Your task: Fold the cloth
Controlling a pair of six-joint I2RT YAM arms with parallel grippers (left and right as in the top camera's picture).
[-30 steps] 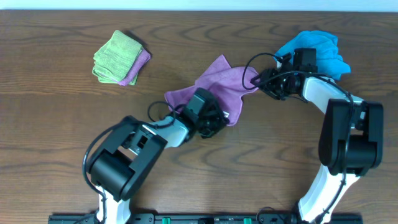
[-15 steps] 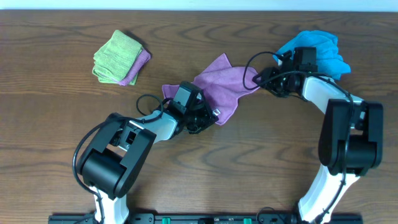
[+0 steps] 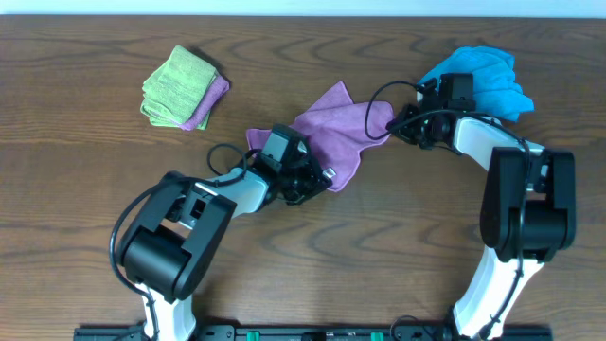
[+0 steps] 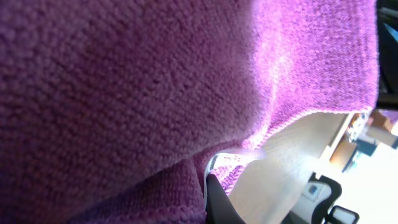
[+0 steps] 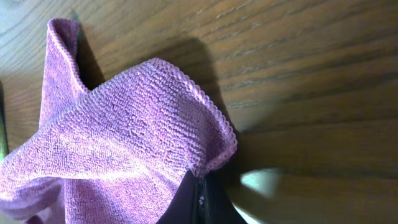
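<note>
A purple cloth lies crumpled at the table's middle, stretched between both arms. My left gripper is shut on the cloth's near edge; the left wrist view is almost filled by purple cloth, with one dark fingertip pressed against its hem. My right gripper is shut on the cloth's right corner. In the right wrist view that corner is pinched between the dark fingers just above the wood.
A folded green cloth on a folded purple one sits at the far left. A crumpled blue cloth lies at the far right, just behind my right arm. The wooden table is bare elsewhere.
The left gripper has dragged the cloth's near edge leftward and slightly away from me. The right gripper has closed on the cloth's right corner.
</note>
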